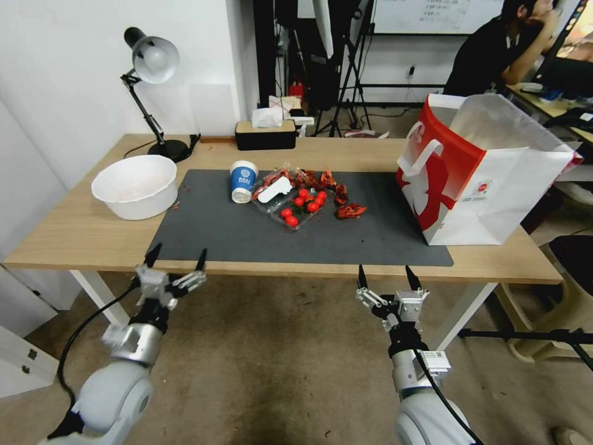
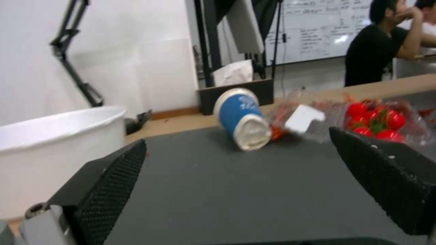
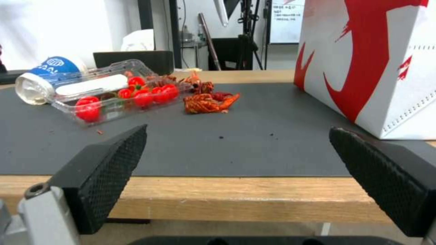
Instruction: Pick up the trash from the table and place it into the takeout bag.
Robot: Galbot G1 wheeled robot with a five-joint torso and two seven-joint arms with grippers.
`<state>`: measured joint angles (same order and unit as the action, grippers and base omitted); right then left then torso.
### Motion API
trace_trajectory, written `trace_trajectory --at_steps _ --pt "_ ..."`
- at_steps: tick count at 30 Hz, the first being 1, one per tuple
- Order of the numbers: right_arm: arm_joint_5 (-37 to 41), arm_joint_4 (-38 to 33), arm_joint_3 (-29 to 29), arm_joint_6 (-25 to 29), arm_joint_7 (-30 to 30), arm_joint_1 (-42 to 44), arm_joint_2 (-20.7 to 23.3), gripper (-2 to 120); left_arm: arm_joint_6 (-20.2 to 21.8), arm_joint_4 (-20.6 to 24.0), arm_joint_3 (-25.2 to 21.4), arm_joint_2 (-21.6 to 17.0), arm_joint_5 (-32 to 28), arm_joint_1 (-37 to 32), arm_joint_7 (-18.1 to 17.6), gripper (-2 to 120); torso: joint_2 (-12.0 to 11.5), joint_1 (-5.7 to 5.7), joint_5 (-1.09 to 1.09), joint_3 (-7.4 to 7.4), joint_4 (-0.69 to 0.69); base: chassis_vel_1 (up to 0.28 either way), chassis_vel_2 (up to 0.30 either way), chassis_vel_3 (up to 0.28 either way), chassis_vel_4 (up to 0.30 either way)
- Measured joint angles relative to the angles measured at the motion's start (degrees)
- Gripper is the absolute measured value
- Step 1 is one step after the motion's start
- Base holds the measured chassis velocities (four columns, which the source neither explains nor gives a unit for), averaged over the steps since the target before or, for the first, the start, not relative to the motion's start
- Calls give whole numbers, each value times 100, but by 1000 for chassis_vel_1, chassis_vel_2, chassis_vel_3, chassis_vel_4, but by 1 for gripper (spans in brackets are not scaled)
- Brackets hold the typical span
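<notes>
On the table's (image 1: pixel 80 238) dark grey mat (image 1: pixel 247 238) the trash lies in a cluster. A blue-and-white paper cup (image 1: pixel 242 180) (image 2: pixel 243 115) (image 3: pixel 45 76) lies tipped, its white end toward me. Beside it sits a clear plastic box of red tomatoes (image 1: pixel 298 203) (image 2: pixel 377 119) (image 3: pixel 115 97), with red shell scraps (image 1: pixel 350 211) (image 3: pixel 206 102) to its right. The red-and-white takeout bag (image 1: pixel 479 176) (image 3: pixel 368 61) stands open at the mat's right end. My left gripper (image 1: pixel 178 254) and right gripper (image 1: pixel 385 275) hover open and empty before the table's near edge.
A large white bowl (image 1: pixel 134 185) (image 2: pixel 50 146) stands on the wood left of the mat. A desk lamp (image 1: pixel 151 62) and a black tissue box (image 1: pixel 265 135) line the far edge. A seated person is behind the bag. Bare mat stretches between the trash and me.
</notes>
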<state>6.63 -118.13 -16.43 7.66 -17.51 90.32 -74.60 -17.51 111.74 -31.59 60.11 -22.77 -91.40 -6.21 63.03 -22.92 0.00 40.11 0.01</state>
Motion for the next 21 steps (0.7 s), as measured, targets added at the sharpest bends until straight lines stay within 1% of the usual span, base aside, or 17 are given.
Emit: trace_trajectory --at_steps 2,3,4,6,7,8,9,10,11,13,14,16,17,19,20,21 --pt "-1 0 5 1 0 1 2 100 224 18 244 -86 34 298 -9 100 0 0 0 0 -1 0 0 0 0" --pt "-1 0 5 1 0 1 2 100 224 18 244 -86 34 298 -9 100 0 0 0 0 -1 0 0 0 0" --pt "-2 0 7 1 1 2 4 100 331 43 357 -132 27 441 -15 100 0 0 -1 0 0 0 0 0 0" --pt "-6 -10 9 1 2 9 7 100 679 84 673 -282 -91 967 -28 100 0 0 0 0 -2 0 0 0 0" --pt "-6 -10 9 1 2 9 7 100 679 84 673 -282 -91 967 -28 100 0 0 0 0 -2 0 0 0 0" --pt "-7 -26 10 -2 2 10 12 100 917 90 837 -374 -263 1301 -32 100 0 0 0 0 -3 0 0 0 0" --pt "-7 -30 10 -4 2 9 17 100 1014 90 911 -418 -366 1440 -32 100 0 0 -1 0 -1 0 0 0 0" --pt "-7 -30 10 -4 2 9 17 100 1014 90 911 -418 -366 1440 -32 100 0 0 -1 0 -1 0 0 0 0" --pt "-8 -44 9 -16 3 -4 22 100 1286 81 1095 -586 -718 1827 -33 100 0 0 1 0 -1 0 0 0 0" --pt "-8 -47 11 -37 3 -27 16 100 1603 -46 1319 -798 -1230 2300 -29 100 0 0 0 1 0 0 0 0 0" --pt "-8 -47 11 -37 3 -27 16 100 1603 -46 1319 -798 -1230 2300 -29 100 0 0 0 1 0 0 0 0 0" --pt "-9 -47 20 -70 3 -45 2 100 1894 -288 1665 -1011 -1759 2928 -46 100 0 0 -1 1 0 0 0 0 0" --pt "-9 -47 20 -70 3 -45 2 100 1894 -288 1665 -1011 -1759 2928 -46 100 0 0 -1 1 0 0 0 0 0" --pt "-9 -47 9 -82 2 -50 4 100 2122 -587 2025 -1136 -2153 3611 -84 100 -1 0 -1 1 0 0 0 0 0" --pt "-9 -47 -1 -83 1 -49 6 100 2195 -686 2136 -1162 -2293 3826 -103 100 -1 -1 -1 1 0 0 0 0 0" --pt "-9 -47 -1 -83 1 -49 6 100 2195 -686 2136 -1162 -2293 3826 -103 100 -1 -1 -1 1 0 0 0 0 0"
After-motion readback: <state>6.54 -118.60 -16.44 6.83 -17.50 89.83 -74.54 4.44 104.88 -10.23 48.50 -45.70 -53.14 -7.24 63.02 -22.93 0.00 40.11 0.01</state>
